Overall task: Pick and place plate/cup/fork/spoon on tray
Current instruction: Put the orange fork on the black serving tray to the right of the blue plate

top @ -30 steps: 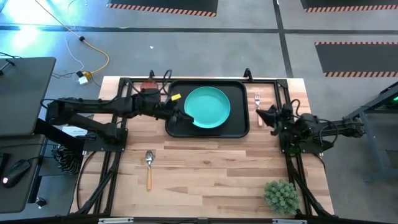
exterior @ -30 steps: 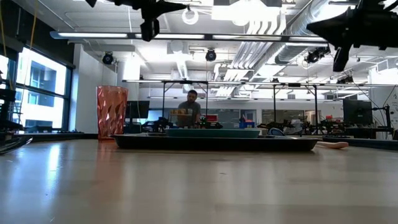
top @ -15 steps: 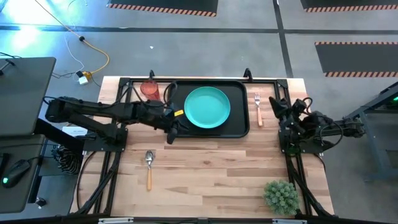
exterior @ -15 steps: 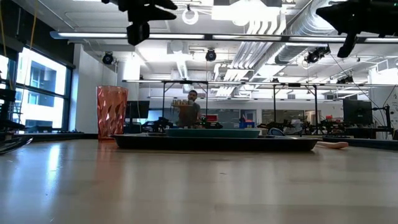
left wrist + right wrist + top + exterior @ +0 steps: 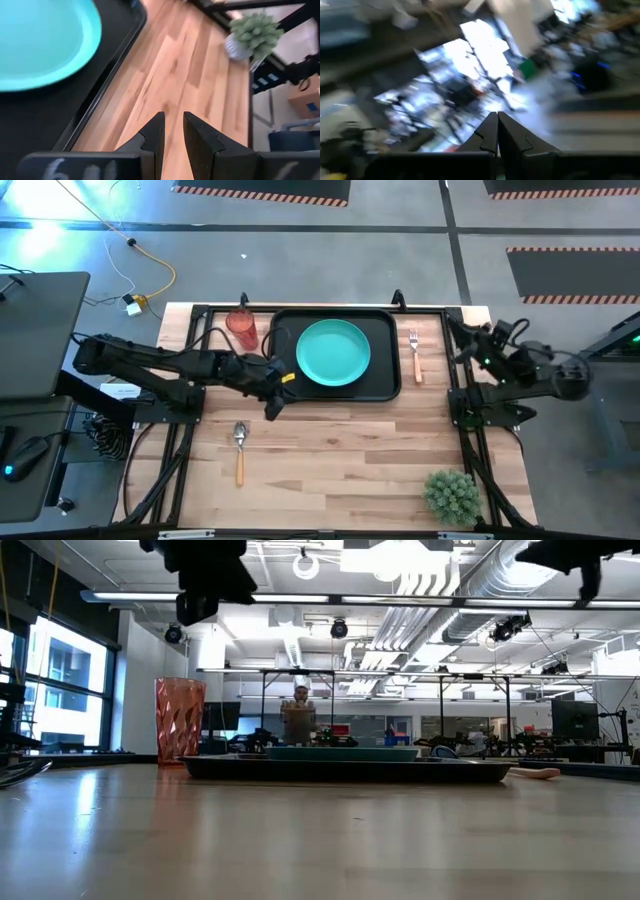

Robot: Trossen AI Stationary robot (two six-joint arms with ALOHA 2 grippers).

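Observation:
The teal plate (image 5: 332, 352) lies flat in the black tray (image 5: 385, 385) at the table's far middle. It also shows in the left wrist view (image 5: 40, 45). The red cup (image 5: 241, 328) stands upright on the table left of the tray. The fork (image 5: 414, 352) lies on the table right of the tray. The spoon (image 5: 239, 448) lies near the front left. My left gripper (image 5: 272, 406) hovers off the tray's near-left corner, its fingers (image 5: 172, 125) a narrow gap apart and empty. My right gripper (image 5: 460, 345) is raised right of the fork, shut and empty (image 5: 496, 120).
A small potted plant (image 5: 452, 495) stands at the table's near right corner. Bare wood lies between the tray and the near edge. A black frame runs along the table's left, far and right sides. A person stands in the room behind the table (image 5: 300, 715).
My left gripper has drawn back from the plate's near-left rim, off the tray, toward the table's near-left. The plate now lies flat in the tray. My right gripper has pulled away from the fork toward the table's right edge and risen.

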